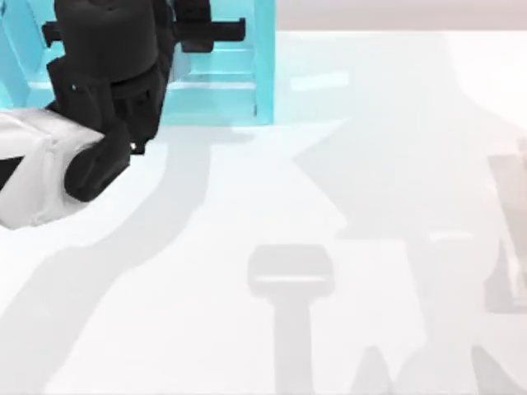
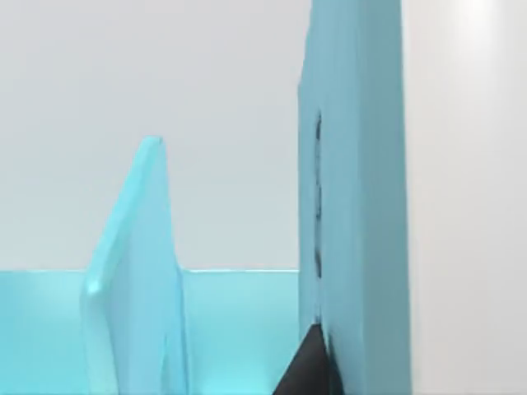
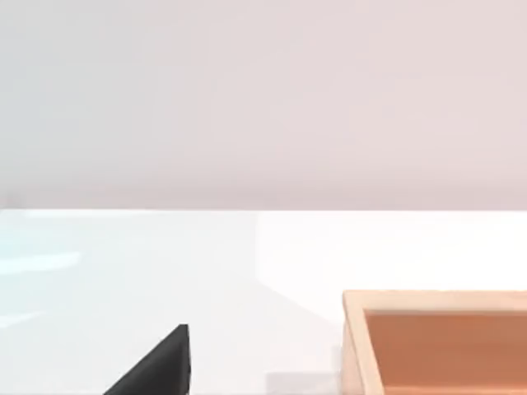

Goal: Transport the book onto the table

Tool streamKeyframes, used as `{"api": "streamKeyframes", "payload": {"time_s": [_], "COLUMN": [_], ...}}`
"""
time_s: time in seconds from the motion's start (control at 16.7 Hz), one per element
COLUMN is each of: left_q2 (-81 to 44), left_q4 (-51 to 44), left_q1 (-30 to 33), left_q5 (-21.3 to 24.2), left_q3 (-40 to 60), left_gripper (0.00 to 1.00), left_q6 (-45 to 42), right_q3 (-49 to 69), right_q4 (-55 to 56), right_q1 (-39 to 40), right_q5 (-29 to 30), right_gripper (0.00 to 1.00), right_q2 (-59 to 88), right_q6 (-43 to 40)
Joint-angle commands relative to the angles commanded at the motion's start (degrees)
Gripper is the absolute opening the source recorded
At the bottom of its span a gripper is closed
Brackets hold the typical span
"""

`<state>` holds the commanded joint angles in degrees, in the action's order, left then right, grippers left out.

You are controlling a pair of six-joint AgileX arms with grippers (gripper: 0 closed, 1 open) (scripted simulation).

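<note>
Left AgileX arm reaching into the teal shelf at the table's 11 o'clock corner.

The left arm's black wrist and left gripper (image 1: 193, 33) stretch over the translucent teal compartmented shelf unit (image 1: 259, 74); whether the fingers are open or closed cannot be told. In the left wrist view a thick teal-blue slab, apparently the hardback book (image 2: 354, 206), stands upright just beside a black fingertip (image 2: 309, 366). The glossy white table (image 1: 247, 329) spreads broadly below. The right wrist view shows a wooden tray (image 3: 436, 341).
</note>
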<state>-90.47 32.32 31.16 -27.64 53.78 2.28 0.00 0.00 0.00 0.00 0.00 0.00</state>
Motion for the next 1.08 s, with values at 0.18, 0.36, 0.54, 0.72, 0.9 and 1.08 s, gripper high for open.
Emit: {"api": "streamKeyframes", "payload": {"time_s": [0.18, 0.36, 0.54, 0.72, 0.9, 1.08], "left_q2": [10.5, 15.8, 16.3, 15.9, 15.8, 15.0], "left_q4": [-6.5, -10.2, -10.5, -10.5, -10.5, -10.8], "left_q1": [2.8, 4.4, 4.5, 4.3, 4.8, 6.3], "left_q5": [-2.6, -4.1, -4.3, -4.2, -4.4, -5.0], "left_q3": [-4.8, -7.4, -7.7, -7.7, -7.2, -6.0], "left_gripper": [0.0, 0.0, 0.0, 0.0, 0.0, 0.0], "left_q6": [0.1, 0.1, 0.1, 0.0, -3.0, -11.2], "right_q3": [0.0, 0.0, 0.0, 0.0, 0.0, 0.0], "right_q4": [0.0, 0.0, 0.0, 0.0, 0.0, 0.0], "right_q1": [0.0, 0.0, 0.0, 0.0, 0.0, 0.0], "right_q5": [0.0, 0.0, 0.0, 0.0, 0.0, 0.0], "right_gripper": [1.0, 1.0, 1.0, 1.0, 1.0, 1.0], "right_q2": [0.0, 0.0, 0.0, 0.0, 0.0, 0.0], "right_q6": [0.0, 0.0, 0.0, 0.0, 0.0, 0.0]}}
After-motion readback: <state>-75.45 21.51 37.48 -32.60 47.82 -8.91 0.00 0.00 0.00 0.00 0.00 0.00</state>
